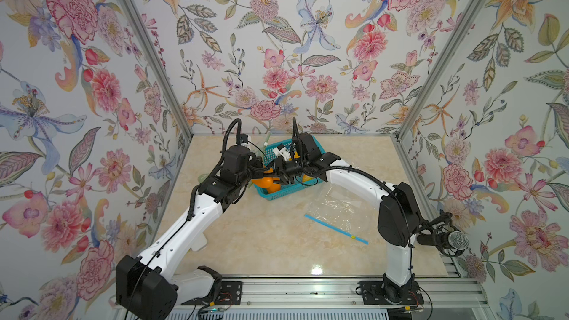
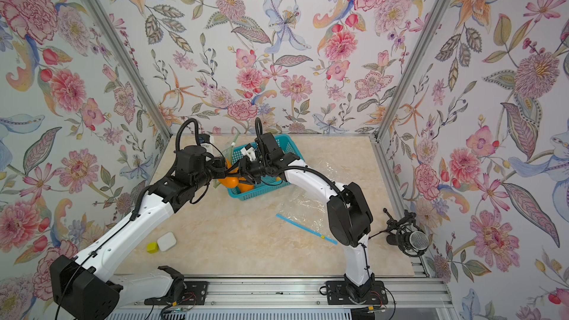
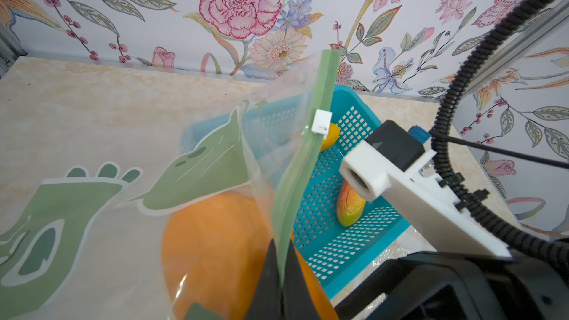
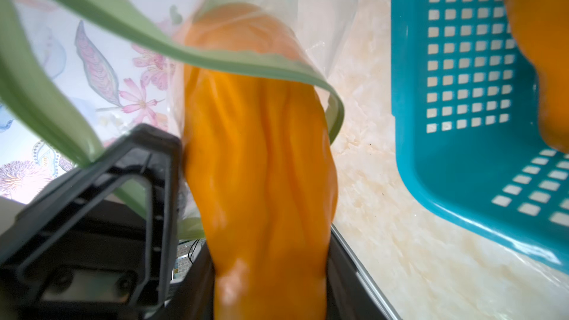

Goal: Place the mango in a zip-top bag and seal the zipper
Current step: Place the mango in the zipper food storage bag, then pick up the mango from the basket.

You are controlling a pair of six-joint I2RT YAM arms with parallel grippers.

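Left end effector (image 1: 264, 168), top views: meets the right end effector (image 1: 281, 174) beside the basket (image 1: 278, 196). They face one another, judged so that one holds the bag while the other feeds it. Mango (image 1: 265, 182) shows orange between them, close to the basket wall. Spare bag (image 1: 338, 207) with a blue zipper (image 1: 336, 229) lies flat on the table (image 1: 261, 241), well apart from both.

Left wrist view: jaws pinched fully together on the green zipper (image 3: 308, 136) of the bag (image 3: 191, 180), the strip standing up out of the grip. Judged a hold that keeps the mouth lifted and steady. Slider (image 3: 321, 121) sits partway along the strip, so the seal is not yet run. Mango seen through the film, at least partly inside. Other mangoes (image 3: 349, 207) lie in the basket.

Right wrist view: right end effector (image 4: 271, 278) part-open and clamped on the mango's rear end. The front end passes under the arched zipper lip into the bag. The lip bows wide, probably because only one spot is pinched. Left end effector sits against or just beside the mango's flank; cannot tell which.

Stage, judged: insertion under way; release and sealing not yet done.
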